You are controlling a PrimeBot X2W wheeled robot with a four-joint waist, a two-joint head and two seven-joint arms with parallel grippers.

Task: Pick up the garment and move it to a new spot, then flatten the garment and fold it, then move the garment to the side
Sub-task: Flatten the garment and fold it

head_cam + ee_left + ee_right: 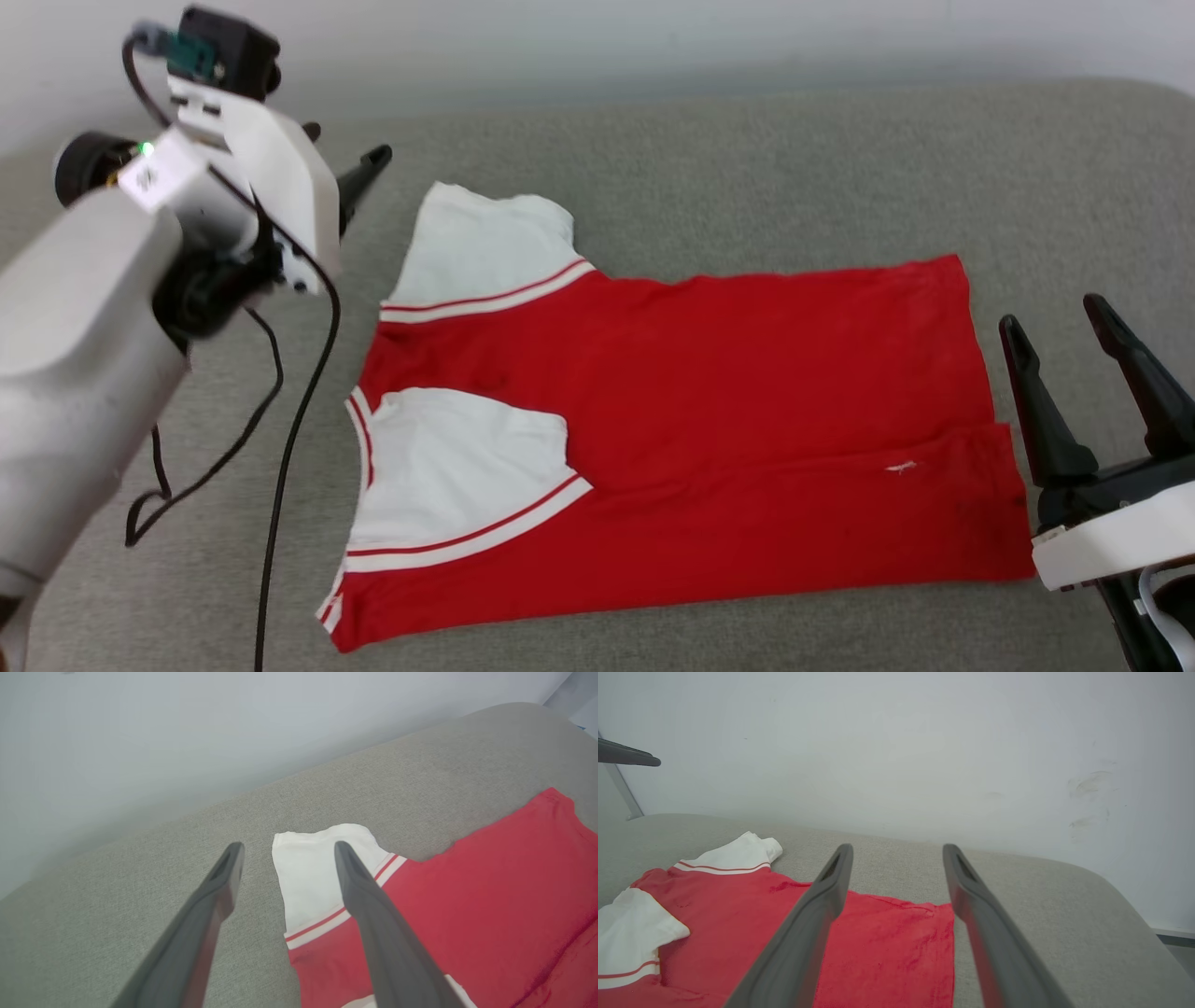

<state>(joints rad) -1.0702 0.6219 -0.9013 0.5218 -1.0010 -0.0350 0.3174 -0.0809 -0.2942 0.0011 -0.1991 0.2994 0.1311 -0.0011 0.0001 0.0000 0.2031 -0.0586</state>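
Up close, left gripper (288,847) first: its two dark fingers (205,924) stand spread wide, gripping nothing. From the wrist, one of them crosses in front of the far sleeve (310,877) while the other hangs over bare grey cushion (117,896). From the head, that gripper sits at the far left, just beyond the sleeve's left edge, with one fingertip poking out past the white wrist housing; it is held well above the cushion. Over to the right gripper (898,848): fingers (803,933) parted too, empty, poised just right of the hem (980,373) near the shirt's near right corner, close beside the cloth but apart from it. Now the shirt (728,392) itself: it lies flat in the middle of the cushion, plain red side up, sleeves to the left, hem to the right. Far sleeve is laid out white toward the far left, with red-and-white trim where white meets red. Near sleeve (457,467) is folded in over the red body. A long crease runs left to right through the near half, and the hem steps outward below it. Black cables (289,439) dangle beside the pale left forearm (75,373) at the near left. Behind the cushion, a plain pale wall (896,742).
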